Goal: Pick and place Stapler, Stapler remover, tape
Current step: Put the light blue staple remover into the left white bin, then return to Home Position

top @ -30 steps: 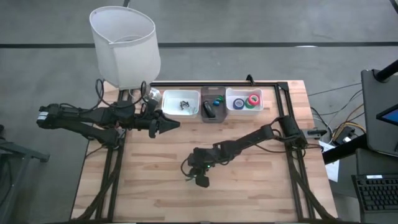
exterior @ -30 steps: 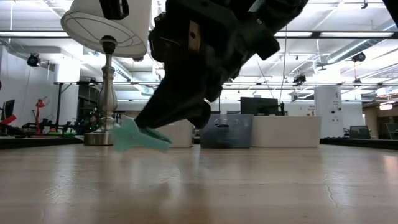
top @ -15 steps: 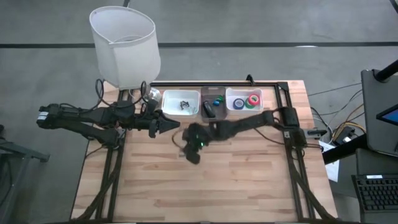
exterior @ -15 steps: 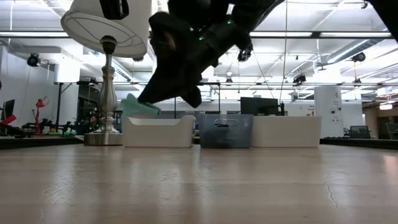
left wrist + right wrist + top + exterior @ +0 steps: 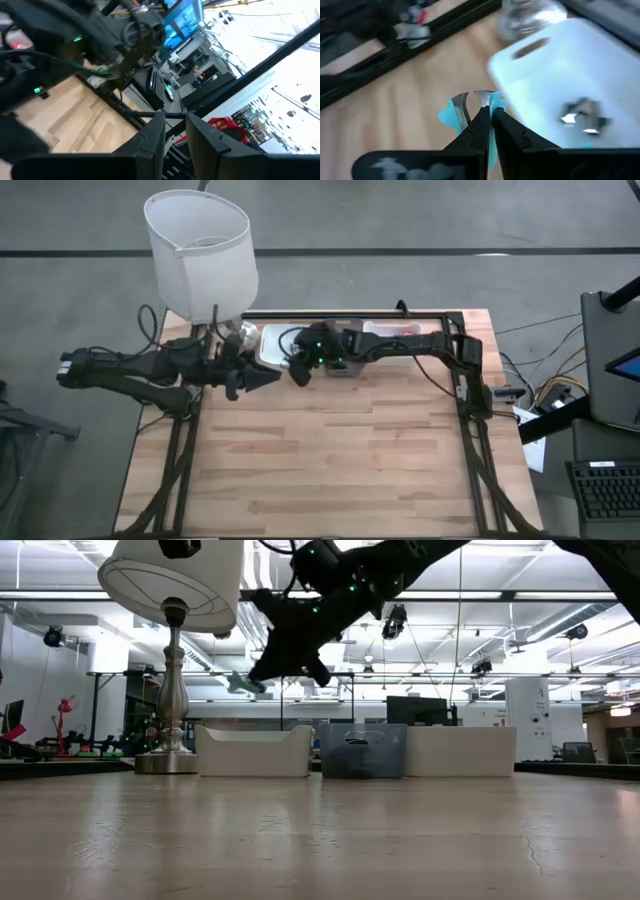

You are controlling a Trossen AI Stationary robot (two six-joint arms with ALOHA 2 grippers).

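Note:
My right gripper point(image 5: 298, 369) is shut on a teal claw-shaped staple remover point(image 5: 451, 114), which shows in the low view point(image 5: 245, 683) high above the table. It hovers at the near left corner of the left white bin point(image 5: 278, 340), which holds other small removers point(image 5: 581, 118). The middle grey bin point(image 5: 362, 750) and the right white bin point(image 5: 408, 330) lie mostly under the right arm, so the stapler and tape rolls are hidden. My left gripper point(image 5: 275, 380) waits at the table's left, its fingers point(image 5: 155, 137) a narrow gap apart. My right gripper pinches the staple remover's teal body point(image 5: 495, 107) between its two fingertips point(image 5: 481, 120). The metal claws point(image 5: 462, 102) stick out forward past the tips. The fingers slant down from the table's right side. The remover is lifted clear of table and bin.
A lamp with a white shade point(image 5: 200, 250) stands at the far left corner, its metal base point(image 5: 240, 332) right beside the left bin. A black frame rail point(image 5: 340, 313) runs along the far edge behind the three bins. Bare wooden tabletop point(image 5: 330, 450) stretches toward the near edge.
My right gripper, shut on the teal remover throughout, has risen from just above the table's middle and swung toward the far edge and left, ending at the left white bin's near corner. My left gripper has drawn back slightly toward the left edge.

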